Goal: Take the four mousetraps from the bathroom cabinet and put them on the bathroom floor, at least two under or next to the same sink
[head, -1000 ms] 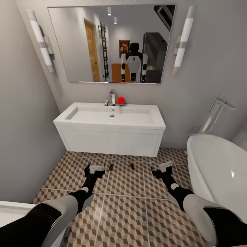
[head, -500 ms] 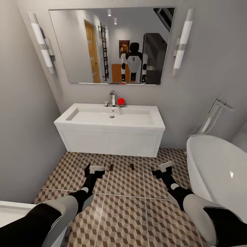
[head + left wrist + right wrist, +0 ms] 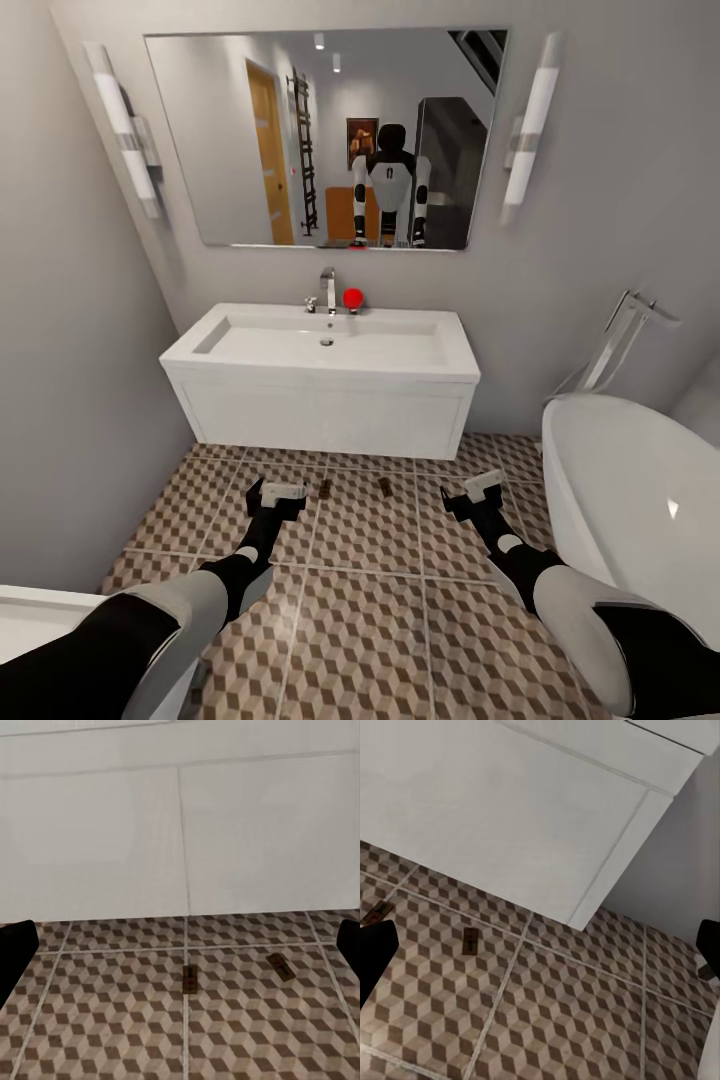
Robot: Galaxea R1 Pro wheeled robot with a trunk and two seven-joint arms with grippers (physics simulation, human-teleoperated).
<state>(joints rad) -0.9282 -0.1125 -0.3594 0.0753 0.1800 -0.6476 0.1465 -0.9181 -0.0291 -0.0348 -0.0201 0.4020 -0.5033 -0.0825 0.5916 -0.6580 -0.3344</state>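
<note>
Left pincer [image 3: 277, 492]: held low over the tiles, empty; in the left wrist view its dark fingertips [image 3: 16, 949] sit at the two far edges, so the jaws are spread wide.
Right pincer [image 3: 482, 487]: also low and empty, its tips wide apart at the edges of the right wrist view.
Mousetraps: two lie flat on the bathroom floor [image 3: 370, 620] between the pincers, one [image 3: 324, 487] just beside the left pincer, the other [image 3: 385, 484] a little to its right, near each other but apart.
Place: both lie just in front of the white vanity carrying the sink [image 3: 325, 340], close to its underside.
Handling: thin, stiff, light wooden boards; probably easy to tip or slide on smooth tile. Best pinched across the long wooden edges, clear of the metal spring parts.
Progress: by my reading, two traps are set down by the sink; the other two are not seen here.
Surroundings: bathtub [image 3: 640, 500] at the right, mirror [image 3: 250, 130] above.
</note>
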